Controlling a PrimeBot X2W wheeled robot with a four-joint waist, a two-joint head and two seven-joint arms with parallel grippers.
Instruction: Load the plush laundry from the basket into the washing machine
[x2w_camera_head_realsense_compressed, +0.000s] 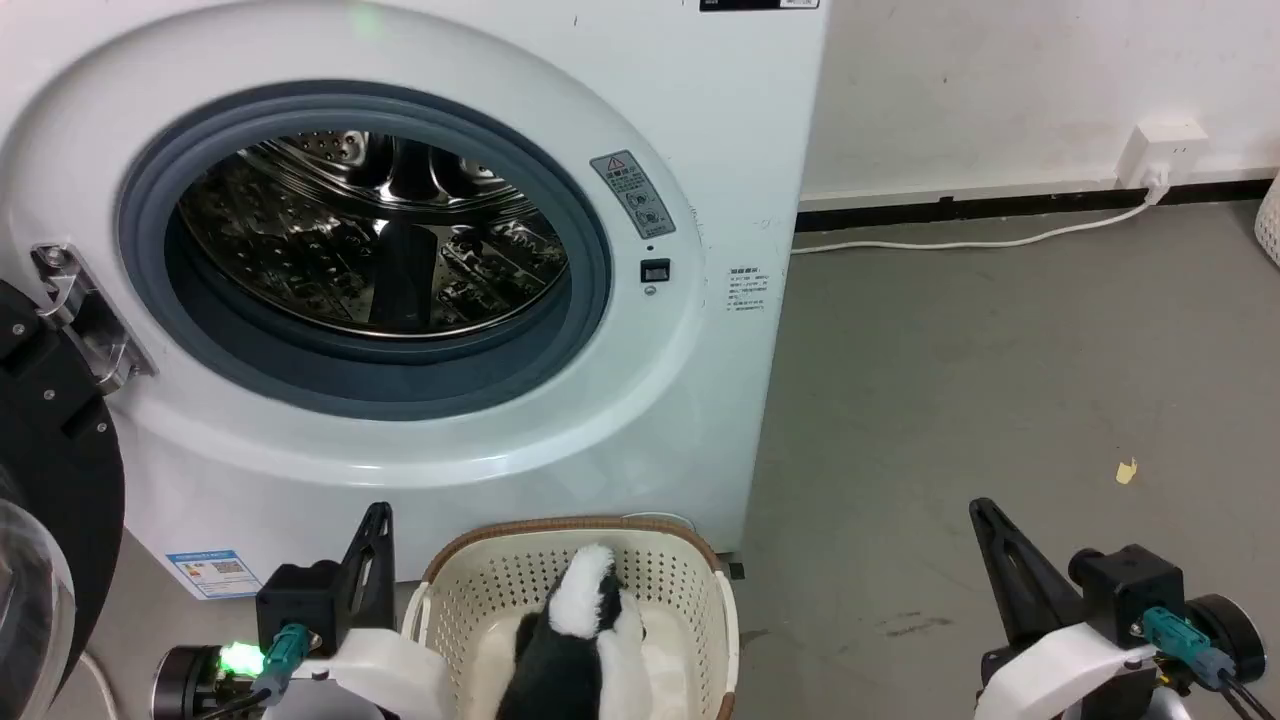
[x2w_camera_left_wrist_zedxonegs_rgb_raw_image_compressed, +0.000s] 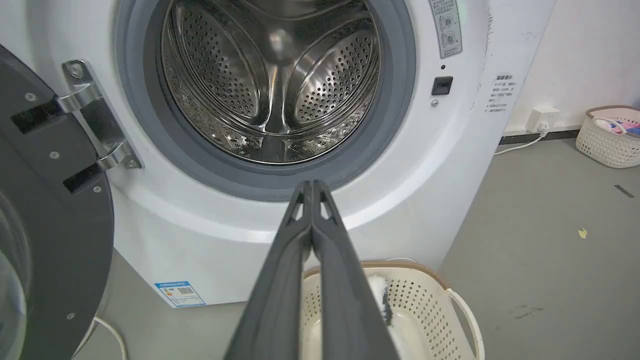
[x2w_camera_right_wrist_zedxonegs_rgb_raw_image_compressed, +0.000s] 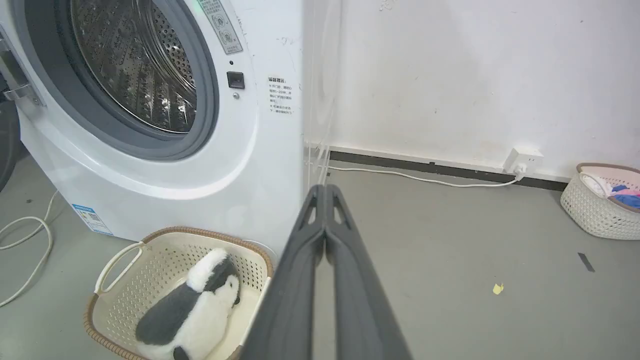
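Plush laundry (x2w_camera_head_realsense_compressed: 585, 640) lies in basket (x2w_camera_head_realsense_compressed: 682, 585), just right of left gripper (x2w_camera_head_realsense_compressed: 377, 520), untouched.

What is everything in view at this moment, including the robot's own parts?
washing machine: one, white, ahead on the left
door: one, black-rimmed glass, swung open at far left
drum: one, shiny steel, inside the porthole
basket: one, cream with brown rim, on the floor before the washer
plush laundry: one, black and white, lying in the basket
second basket: one, white, far right, holding coloured clothes
wall socket: one, white, low down, right of the washer
scrap: one, yellow, on the floor at right
left pincer: one, dark, shut, left of the basket
right pincer: one, dark, shut, over the floor right of the basket
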